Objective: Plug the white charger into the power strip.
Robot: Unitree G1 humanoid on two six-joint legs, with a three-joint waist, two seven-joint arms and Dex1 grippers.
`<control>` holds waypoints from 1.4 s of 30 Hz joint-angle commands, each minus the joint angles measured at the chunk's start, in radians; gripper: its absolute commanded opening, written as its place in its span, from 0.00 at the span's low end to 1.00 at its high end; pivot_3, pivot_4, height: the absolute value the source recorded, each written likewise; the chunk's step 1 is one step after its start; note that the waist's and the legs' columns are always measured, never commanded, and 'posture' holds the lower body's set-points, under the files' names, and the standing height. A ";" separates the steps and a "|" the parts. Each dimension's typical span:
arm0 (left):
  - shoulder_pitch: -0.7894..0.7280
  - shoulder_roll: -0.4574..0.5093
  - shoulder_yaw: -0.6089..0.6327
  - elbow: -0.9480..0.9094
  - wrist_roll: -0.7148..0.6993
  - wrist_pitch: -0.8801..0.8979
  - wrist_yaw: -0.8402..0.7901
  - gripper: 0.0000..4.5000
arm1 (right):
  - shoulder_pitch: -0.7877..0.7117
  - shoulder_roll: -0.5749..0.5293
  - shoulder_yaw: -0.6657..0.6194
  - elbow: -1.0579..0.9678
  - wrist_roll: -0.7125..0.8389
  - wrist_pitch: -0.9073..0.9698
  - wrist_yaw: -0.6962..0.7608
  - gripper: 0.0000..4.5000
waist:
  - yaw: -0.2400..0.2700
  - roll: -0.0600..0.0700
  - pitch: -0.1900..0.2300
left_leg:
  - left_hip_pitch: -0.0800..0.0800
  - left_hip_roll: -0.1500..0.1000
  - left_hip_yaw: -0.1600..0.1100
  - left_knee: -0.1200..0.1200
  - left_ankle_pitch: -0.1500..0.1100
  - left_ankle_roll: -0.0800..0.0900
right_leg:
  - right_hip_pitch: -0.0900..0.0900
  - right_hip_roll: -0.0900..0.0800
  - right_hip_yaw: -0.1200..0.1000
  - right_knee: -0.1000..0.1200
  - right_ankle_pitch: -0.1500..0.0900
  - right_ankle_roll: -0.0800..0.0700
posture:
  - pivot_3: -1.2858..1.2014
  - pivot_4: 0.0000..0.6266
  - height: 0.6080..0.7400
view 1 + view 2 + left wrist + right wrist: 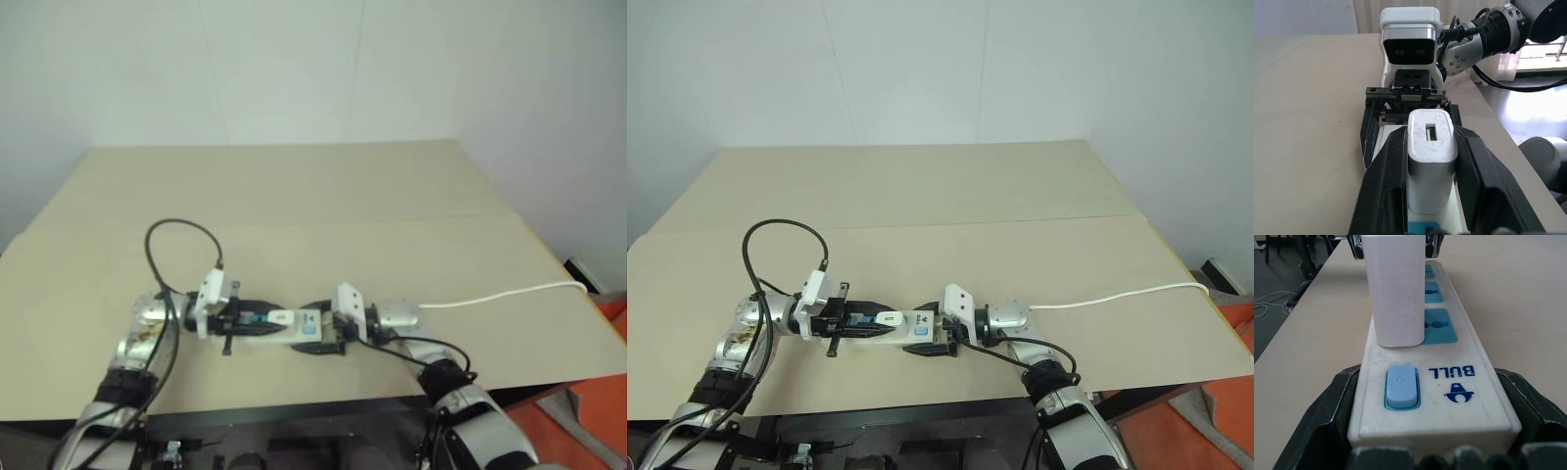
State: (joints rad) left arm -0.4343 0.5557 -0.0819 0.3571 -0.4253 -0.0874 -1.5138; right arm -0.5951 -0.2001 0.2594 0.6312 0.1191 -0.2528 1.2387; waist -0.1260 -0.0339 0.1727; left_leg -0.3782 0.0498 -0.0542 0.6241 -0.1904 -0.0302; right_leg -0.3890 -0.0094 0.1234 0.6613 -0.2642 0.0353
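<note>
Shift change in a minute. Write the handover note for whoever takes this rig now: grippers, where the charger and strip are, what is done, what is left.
Left gripper: shut on the white charger, black fingers on both its sides.
Right gripper: jaws wide around the switch end of the power strip, steadying it on the table.
Charger stands upright on the strip, beside the blue sockets; whether its pins are seated cannot be told.
Left: confirm it is pushed home, then release both grippers.
</note>
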 commanded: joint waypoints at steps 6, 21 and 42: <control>0.012 0.043 -0.046 0.102 0.102 0.051 0.046 0.22 | 0.003 -0.016 -0.017 -0.030 0.027 -0.003 0.021 0.77 | 0.004 0.001 -0.001 | 0.000 0.000 0.000 0.001 0.000 0.000 | 0.000 0.000 0.000 0.000 0.000 0.000 | 0.52 0.24 1.00; -0.003 0.057 -0.082 0.019 0.075 0.152 0.047 0.43 | 0.008 -0.015 -0.015 -0.033 0.029 -0.005 0.018 0.77 | 0.002 0.003 -0.002 | 0.000 0.000 0.000 0.001 0.000 0.000 | 0.001 0.000 0.000 -0.001 0.000 0.000 | 0.52 0.24 1.00; -0.285 0.269 0.216 -0.084 -0.153 0.322 -0.071 1.00 | 0.016 -0.027 -0.008 -0.062 0.043 0.048 0.048 1.00 | 0.006 0.002 -0.001 | -0.011 0.000 0.000 0.000 0.000 0.000 | -0.009 0.000 0.000 -0.004 0.000 0.000 | 0.52 0.24 1.00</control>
State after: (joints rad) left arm -0.7090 0.8139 0.1088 0.2639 -0.5819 0.2541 -1.5846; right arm -0.5845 -0.2231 0.2565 0.5951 0.1466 -0.2187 1.2752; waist -0.1197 -0.0321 0.1719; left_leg -0.3898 0.0498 -0.0544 0.6243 -0.1904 -0.0302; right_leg -0.3981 -0.0095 0.1228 0.6570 -0.2647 0.0355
